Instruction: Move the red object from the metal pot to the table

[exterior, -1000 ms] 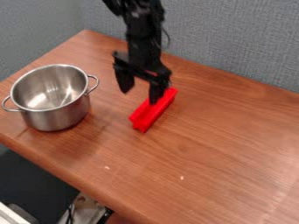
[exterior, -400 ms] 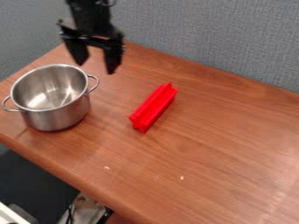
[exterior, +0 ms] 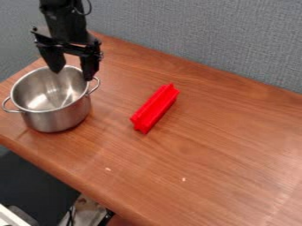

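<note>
The table (exterior: 224,159) took up nearly the whole scene, a reddish-brown wooden top running from the far left corner down to the near right. On its left part stood the metal pot (exterior: 49,104), shiny, upright and bare inside as far as I could see. The red object (exterior: 154,108) lay flat on the wood to the right of the pot, apart from it, its long side running from near left to far right.

From where I stood, the job looked done: the bar was out of the pot and resting on the tabletop. What remained, to my mind, was only to get the arm away cleanly. That called for keeping the claw high enough to pass the pot's rim and handles without a knock, and for staying well off the bar so it was not nudged toward the edge.

The gripper (exterior: 70,64) hung over the far rim of the pot, pointing straight down, its two dark fingers spread wide. It held nothing. One fingertip seemed level with the rim, though I could not tell whether it touched the metal.
</note>
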